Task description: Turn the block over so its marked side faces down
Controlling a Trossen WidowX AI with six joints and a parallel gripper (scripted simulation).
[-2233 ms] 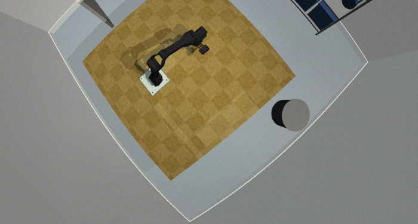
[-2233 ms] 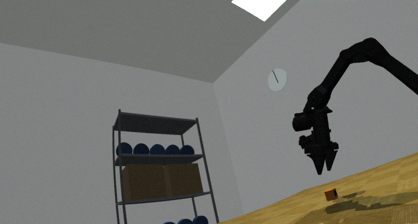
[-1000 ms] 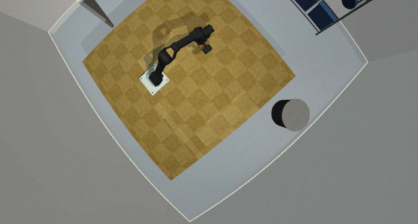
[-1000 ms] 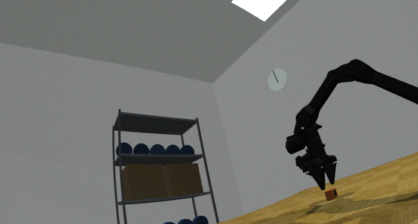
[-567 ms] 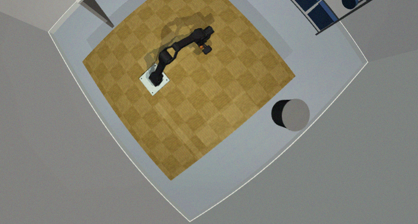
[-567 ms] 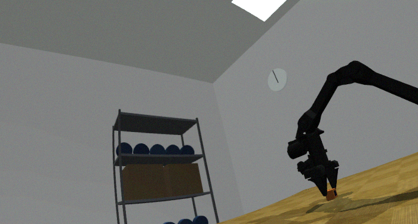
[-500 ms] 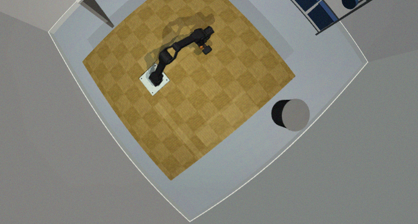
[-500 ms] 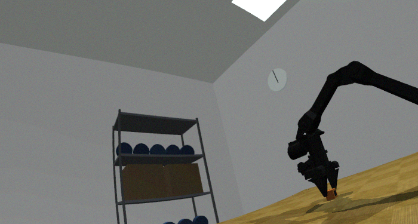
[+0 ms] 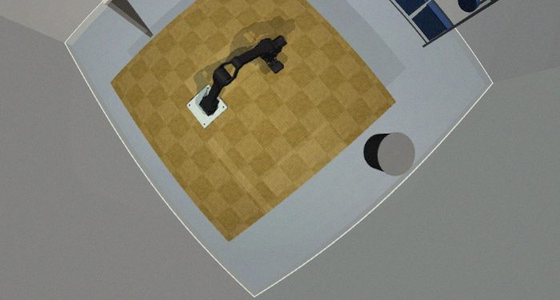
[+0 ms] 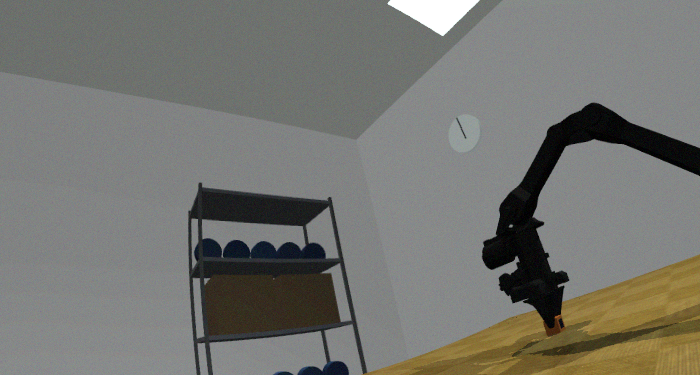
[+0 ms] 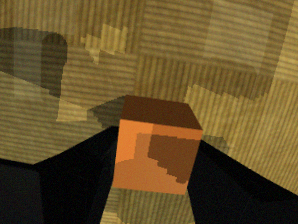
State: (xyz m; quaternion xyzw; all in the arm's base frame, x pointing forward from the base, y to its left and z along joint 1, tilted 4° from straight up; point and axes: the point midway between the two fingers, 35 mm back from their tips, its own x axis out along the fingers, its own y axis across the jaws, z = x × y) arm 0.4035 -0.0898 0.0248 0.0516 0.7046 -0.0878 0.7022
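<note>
I have the black parallel-jaw gripper (image 9: 276, 66) (image 10: 554, 321) (image 11: 153, 141) pinching the small orange cube-shaped block (image 10: 554, 326) (image 11: 157, 156) by opposite sides, low at the wooden table (image 9: 248, 145) (image 10: 625, 321) (image 11: 170, 30), presumably so I can lift and roll it marked side down

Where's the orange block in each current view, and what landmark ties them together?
Top: can't be made out; the arm's end, upper middle, probably covers it.
Exterior: the orange block is lower right, at the arm's tip, between the fingers.
Wrist: just below centre, between the dark fingers.
Shared landmark: the wood-patterned table top.
</note>
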